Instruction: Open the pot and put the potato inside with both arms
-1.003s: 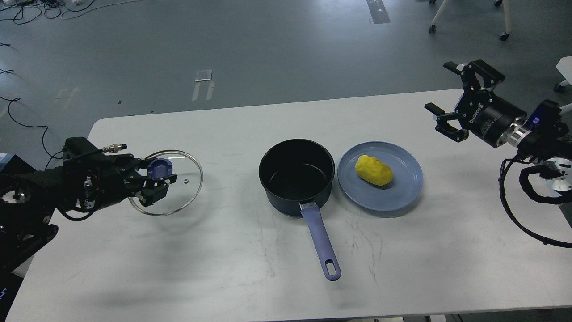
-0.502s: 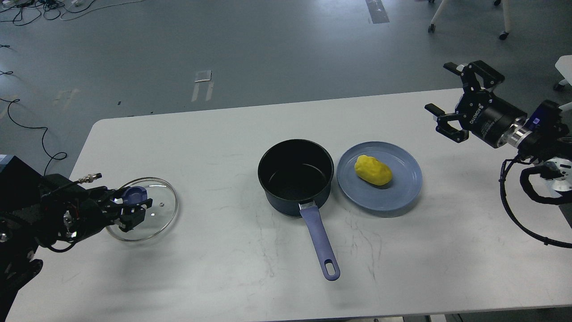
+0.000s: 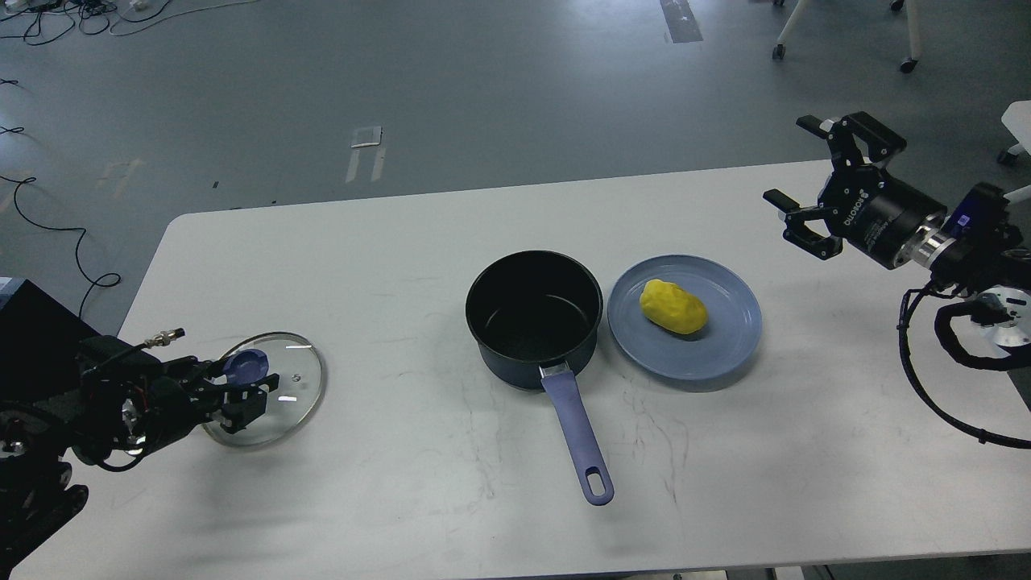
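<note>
A white table [image 3: 387, 242] fills the frame. At centre sits the open pot [image 3: 534, 316]; the potato [image 3: 673, 306] lies on a blue plate [image 3: 729, 338] just right. Lower left, the left gripper [image 3: 248, 385] grasps the glass lid [image 3: 290, 395] by its knob. Upper right, the right gripper [image 3: 793, 169] is spread, holding nothing.

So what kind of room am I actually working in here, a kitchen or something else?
Probably a lab or workshop, not a kitchen: a plain white table stands on a bare grey floor, with loose cables lying on it and wheeled chair legs at the top right.
</note>
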